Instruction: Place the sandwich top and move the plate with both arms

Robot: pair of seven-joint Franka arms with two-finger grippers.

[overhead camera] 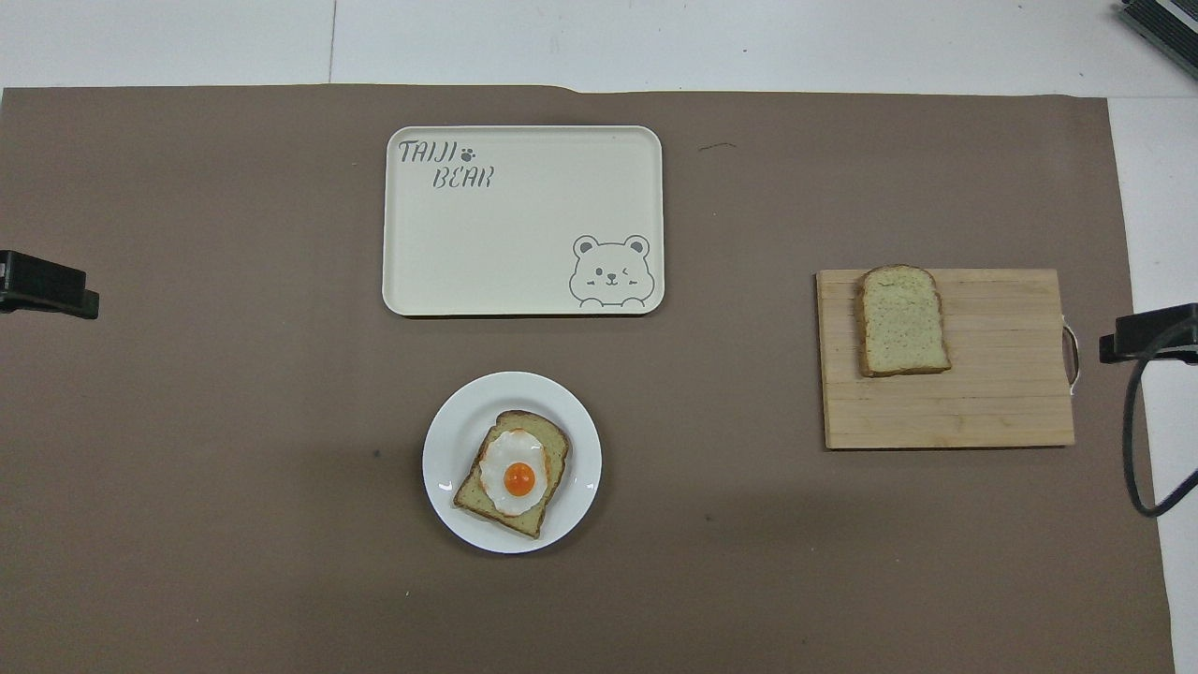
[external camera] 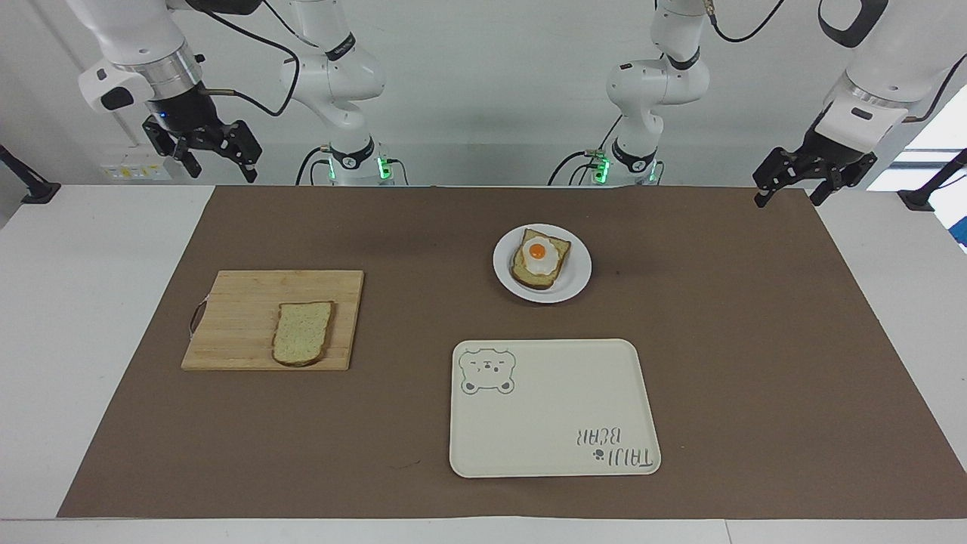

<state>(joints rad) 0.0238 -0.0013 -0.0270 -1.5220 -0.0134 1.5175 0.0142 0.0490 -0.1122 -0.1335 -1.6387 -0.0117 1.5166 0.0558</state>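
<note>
The sandwich top (external camera: 302, 332) (overhead camera: 903, 320), a plain speckled slice, lies flat on a wooden cutting board (external camera: 242, 302) (overhead camera: 992, 393) toward the right arm's end. The white plate (external camera: 578, 283) (overhead camera: 449, 421) sits mid-table, nearer the robots, and carries a bread slice with a fried egg (external camera: 538, 261) (overhead camera: 513, 473). My right gripper (external camera: 219, 170) (overhead camera: 1146, 332) hangs open and empty, high over the middle of the mat's edge at its own end. Over the middle of the mat's edge at the left arm's end hangs my left gripper (external camera: 787, 198) (overhead camera: 47, 290), also open and empty. Both are well apart from the food.
A cream rectangular tray with a bear drawing (external camera: 551, 423) (overhead camera: 505, 253) lies farther from the robots than the plate. A brown mat (external camera: 718, 340) covers most of the white table. The board's metal handle (external camera: 196, 317) points toward the right arm's end.
</note>
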